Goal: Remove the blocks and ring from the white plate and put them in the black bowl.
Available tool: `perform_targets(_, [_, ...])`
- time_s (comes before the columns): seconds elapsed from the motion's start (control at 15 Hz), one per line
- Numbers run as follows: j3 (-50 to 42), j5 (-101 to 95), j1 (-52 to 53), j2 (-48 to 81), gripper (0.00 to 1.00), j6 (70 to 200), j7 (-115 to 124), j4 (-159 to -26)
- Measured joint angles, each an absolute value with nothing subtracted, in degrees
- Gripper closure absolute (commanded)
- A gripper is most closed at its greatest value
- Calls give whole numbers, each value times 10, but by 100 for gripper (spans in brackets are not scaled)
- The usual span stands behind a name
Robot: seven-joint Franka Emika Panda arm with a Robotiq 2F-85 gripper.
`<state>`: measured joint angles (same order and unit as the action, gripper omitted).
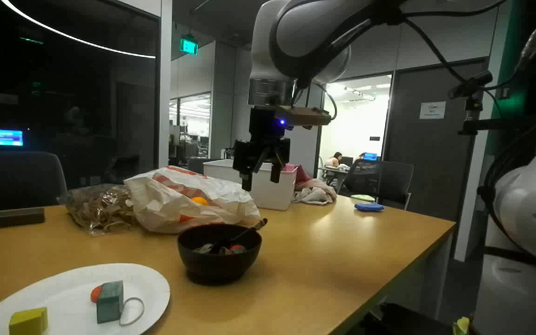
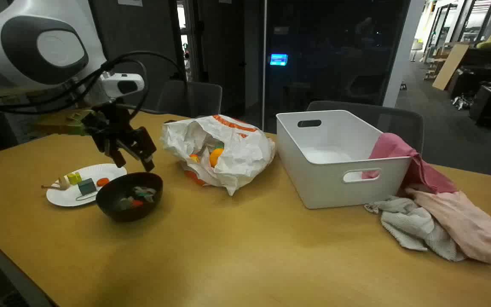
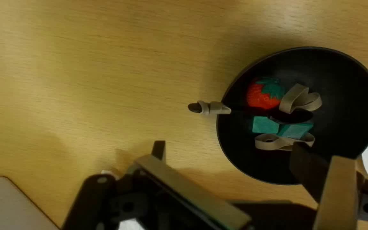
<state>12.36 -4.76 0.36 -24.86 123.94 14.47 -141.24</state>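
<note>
The white plate (image 1: 68,279) (image 2: 60,199) holds the yellow-green block (image 1: 28,321) (image 2: 74,178), the blue-grey block (image 1: 110,301) (image 2: 86,186) and the orange-red round piece. A pale band (image 1: 133,311) lies beside the blue-grey block. The black bowl (image 1: 219,267) (image 2: 130,211) stands next to the plate. In the wrist view the bowl (image 3: 347,95) holds a toy strawberry (image 3: 264,95), teal blocks (image 3: 264,125), tan bands and a dark spoon (image 3: 214,108). My gripper (image 1: 261,180) (image 2: 134,164) (image 3: 230,150) is open and empty above the bowl, off to one side of its middle.
A white paper bag (image 1: 189,204) (image 2: 237,162) with orange items stands behind the bowl. A white bin (image 2: 343,187) with cloths (image 2: 463,221) stands beyond it. A clear bag of brown bits (image 1: 103,207) and a dark bar (image 1: 10,218) lie at the table's far side.
</note>
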Motion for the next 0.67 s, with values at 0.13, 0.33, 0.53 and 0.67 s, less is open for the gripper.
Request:
perform_targets(0.13, [124, -48, 4, -249, 0, 1240, 145, -1408])
perform_targets(0.33, [124, -48, 4, -250, 0, 1240, 145, -1406])
perform_targets(0.53, [122, -48, 6, -249, 0, 1239, 145, -1408])
perform_targets(0.67, [121, -34, 22, -241, 0, 1239, 140, -1413])
